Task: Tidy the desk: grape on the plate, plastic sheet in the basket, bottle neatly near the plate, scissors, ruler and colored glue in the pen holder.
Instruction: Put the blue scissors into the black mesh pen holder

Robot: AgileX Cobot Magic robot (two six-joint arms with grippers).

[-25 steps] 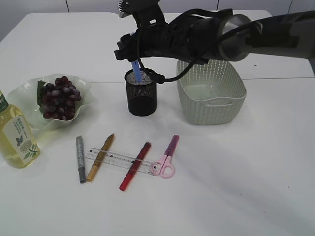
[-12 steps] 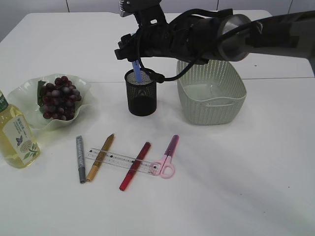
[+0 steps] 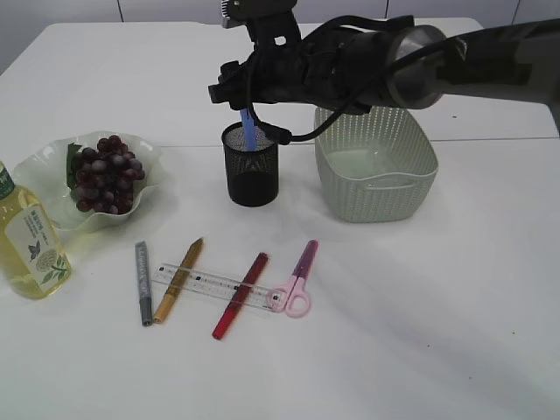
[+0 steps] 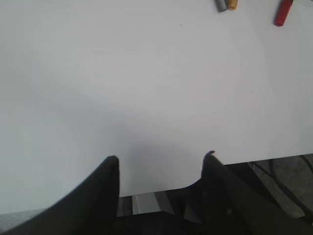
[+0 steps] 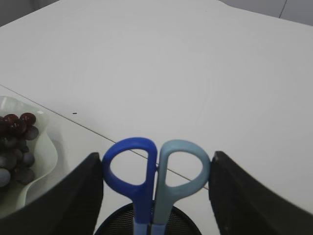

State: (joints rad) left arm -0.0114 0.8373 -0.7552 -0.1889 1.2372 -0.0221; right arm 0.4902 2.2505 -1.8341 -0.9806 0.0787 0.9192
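scissors (image 5: 154, 183) with blue handles stand blade-down in black mesh pen holder (image 3: 251, 166), right claw (image 5: 155, 191) spread wide either side, not gripping. left claw (image 4: 161, 169) released over bare tabletop (image 4: 146, 88)

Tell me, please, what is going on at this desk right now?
The right gripper is over the black mesh pen holder, its fingers apart on either side of blue scissors standing handles-up in the holder. The left gripper hangs open over bare table. Grapes lie on the plate; glue pens, the ruler and pink scissors are on the table.
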